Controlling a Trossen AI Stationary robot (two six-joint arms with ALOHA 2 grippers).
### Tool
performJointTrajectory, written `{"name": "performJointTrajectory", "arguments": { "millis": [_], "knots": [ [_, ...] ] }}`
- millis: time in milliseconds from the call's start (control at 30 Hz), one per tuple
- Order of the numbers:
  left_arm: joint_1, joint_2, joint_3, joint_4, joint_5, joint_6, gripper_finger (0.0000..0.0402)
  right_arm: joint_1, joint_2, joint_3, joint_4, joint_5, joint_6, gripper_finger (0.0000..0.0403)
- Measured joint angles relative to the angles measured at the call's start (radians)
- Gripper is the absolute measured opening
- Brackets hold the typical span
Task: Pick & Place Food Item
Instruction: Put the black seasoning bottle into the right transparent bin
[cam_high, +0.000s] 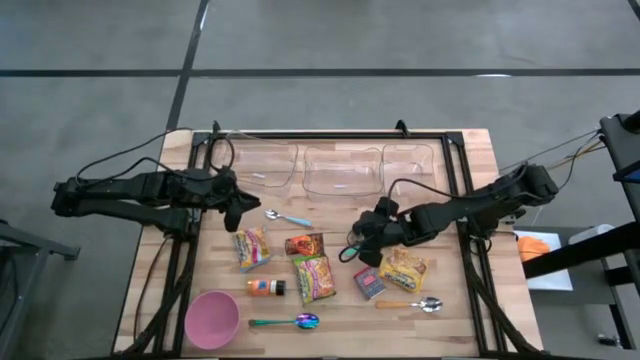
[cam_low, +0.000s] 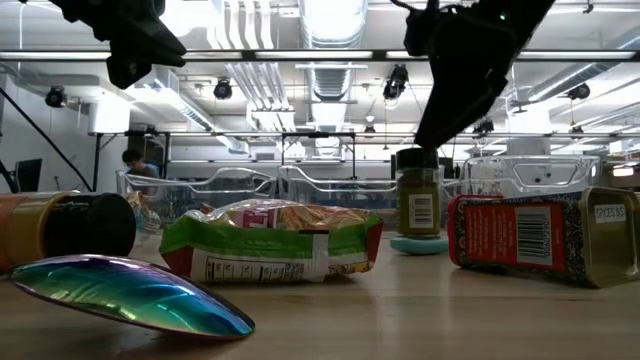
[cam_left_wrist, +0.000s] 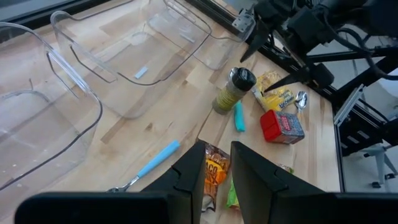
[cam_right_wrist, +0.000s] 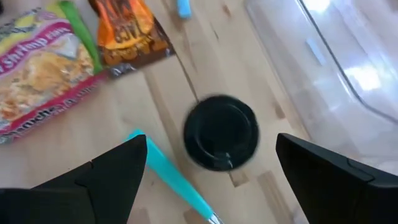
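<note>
The table (cam_high: 480, 160) is a pale wooden butcher-block top with a black metal frame running along its edges. It stands on a grey floor crossed by dark lines. In the low view the room behind is a workshop with bright ceiling lights, ducts and racks, and a person (cam_low: 133, 163) shows far off at the 9 o'clock side.

Three clear plastic bins (cam_high: 343, 168) sit in a row along the 12 o'clock edge of the table. Near the middle lie an orange snack packet (cam_high: 304, 244), two noodle packets (cam_high: 315, 277), a small orange bottle (cam_high: 266, 287), a red tin (cam_high: 369, 283) and a yellow packet (cam_high: 404, 269). A pink bowl (cam_high: 212, 319) sits toward 7 o'clock, with a shiny rainbow spoon (cam_high: 297, 321) just beside it at 6 o'clock and a silver spoon (cam_high: 421, 304) toward 5 o'clock.

The right gripper (cam_high: 358, 238) hangs over a spice jar (cam_right_wrist: 221, 132), which stands upright on the wood near the table's centre, next to a teal-handled utensil (cam_right_wrist: 168, 175). Its fingers (cam_right_wrist: 112, 171) are spread wide on either side of the jar's black lid, not touching it, holding nothing.

The left gripper (cam_high: 231, 208) waits over the 10 o'clock part of the table near a blue-handled spoon (cam_high: 289, 217), its fingers (cam_left_wrist: 191, 175) nearly closed with a narrow gap, empty.
</note>
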Motion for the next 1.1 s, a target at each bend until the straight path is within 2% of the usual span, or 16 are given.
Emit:
{"name": "performJointTrajectory", "arguments": {
  "millis": [200, 467, 867, 967, 1100],
  "knots": [
    [0.0, 0.0, 0.0, 0.001, 0.0, 0.002, 0.0086, -0.03, -0.04, -0.052, 0.087, -0.029, 0.014, 0.0354],
    [0.0, 0.0, 0.0, 0.0, 0.0, 0.004, 0.0086, -0.052, -0.02, -0.071, 0.153, -0.07, -0.01, 0.0354],
    [0.0, 0.0, 0.0, 0.0, 0.0, 0.012, 0.0086, -0.063, 0.008, -0.074, 0.156, -0.071, -0.01, 0.0351],
    [0.0, 0.0, 0.0, 0.0, 0.0, 0.015, 0.0086, -0.063, 0.006, -0.074, 0.156, -0.07, -0.013, 0.0328],
    [0.001, 0.0, 0.0, 0.0, 0.0, 0.019, 0.0086, -0.062, 0.007, -0.075, 0.156, -0.065, -0.02, 0.0271]
  ]
}}
